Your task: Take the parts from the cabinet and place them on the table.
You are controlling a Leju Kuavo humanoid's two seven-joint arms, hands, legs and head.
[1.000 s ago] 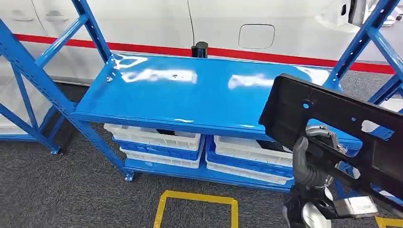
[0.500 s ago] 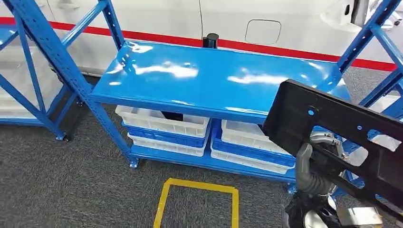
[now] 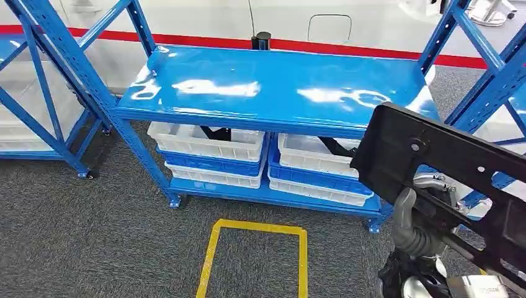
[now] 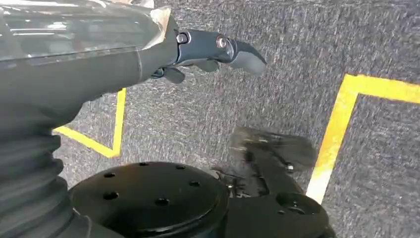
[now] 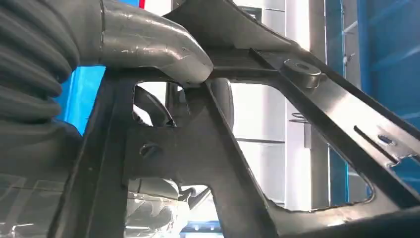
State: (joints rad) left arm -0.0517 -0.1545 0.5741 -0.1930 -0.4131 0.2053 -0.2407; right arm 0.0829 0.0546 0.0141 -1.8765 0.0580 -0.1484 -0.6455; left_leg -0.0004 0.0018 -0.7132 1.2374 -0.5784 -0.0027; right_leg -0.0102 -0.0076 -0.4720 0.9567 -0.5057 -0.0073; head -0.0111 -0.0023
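Note:
A large flat black plastic part with cut-outs and holes is gripped by my right hand at the lower right of the head view, held tilted in front of the blue cabinet. In the right wrist view my thumb presses on the part's frame. More black parts lie in the white bins on the lower shelf. My left hand hangs above the carpet with its fingers apart and nothing in it.
The cabinet's glossy top shelf is bare. A second blue rack stands to the left, another upright to the right. A yellow floor outline marks the grey carpet before the cabinet. A white car with a red stripe is behind.
The whole view has shifted as the camera moved: the cabinet now sits higher and farther off, with more carpet in front. The black part stays in my right hand.

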